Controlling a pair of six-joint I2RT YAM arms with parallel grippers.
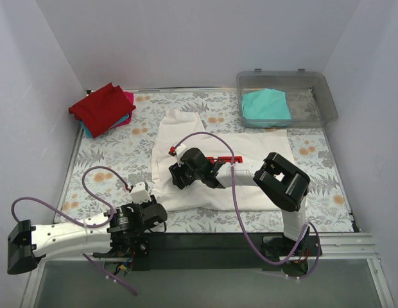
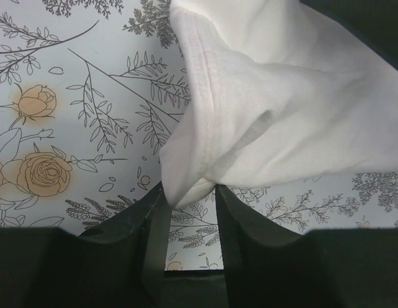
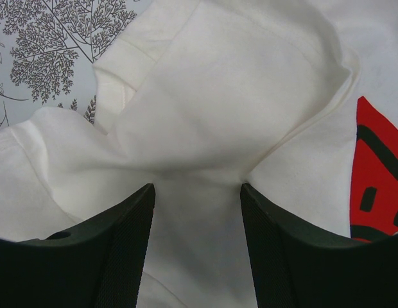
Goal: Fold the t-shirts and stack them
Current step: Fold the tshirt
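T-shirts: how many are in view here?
5: white t-shirt spread mid-table; teal t-shirt in the clear bin, far right; red t-shirt topping the far-left stack, pink t-shirt and blue t-shirt peeking beneath. Others may hide there.

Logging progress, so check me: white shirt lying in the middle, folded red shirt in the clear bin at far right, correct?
Not quite. The top external view shows the clear bin at far right holds a folded teal shirt, not a red one. The white shirt is lying in the middle.
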